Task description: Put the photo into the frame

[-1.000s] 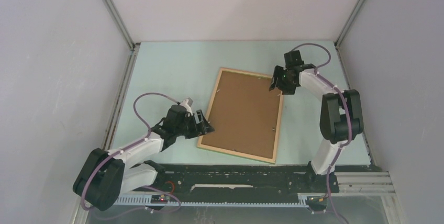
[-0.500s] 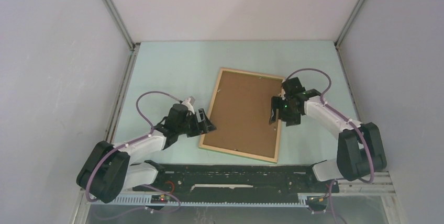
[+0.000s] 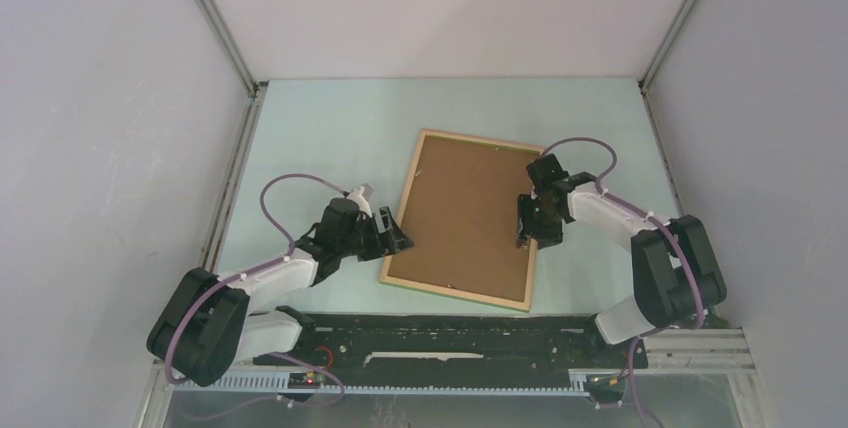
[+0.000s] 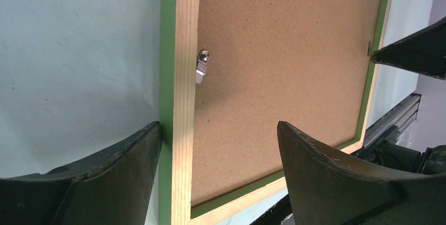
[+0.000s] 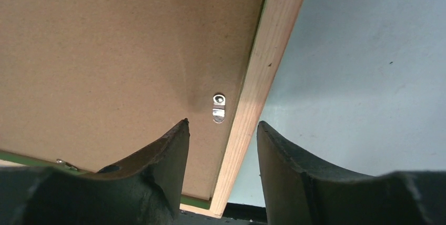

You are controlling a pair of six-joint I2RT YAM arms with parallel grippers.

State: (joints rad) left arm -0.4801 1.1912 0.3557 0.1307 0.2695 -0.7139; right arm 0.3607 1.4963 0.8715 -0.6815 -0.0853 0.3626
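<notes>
The frame [image 3: 455, 294] lies face down in the middle of the table, pale wood rails up, a brown backing board [image 3: 465, 213] filling it. The photo is hidden. My left gripper [image 3: 398, 236] is open, its jaws straddling the frame's left rail [image 4: 185, 78] near the front corner, just below a small metal clip [image 4: 202, 66]. My right gripper [image 3: 524, 228] is open over the right rail [image 5: 268, 62], one finger above the board [image 5: 121, 51] and the other above the table, with a second clip [image 5: 218, 107] just ahead of the fingertips.
The pale green table top [image 3: 330, 128] is closed in by grey walls on three sides. The black mounting rail [image 3: 450, 333] of the arms runs along the near edge, close to the frame's front rail.
My right gripper has come from the frame's far right corner down along the right rail to its lower half. The left gripper has stayed at the left rail.
</notes>
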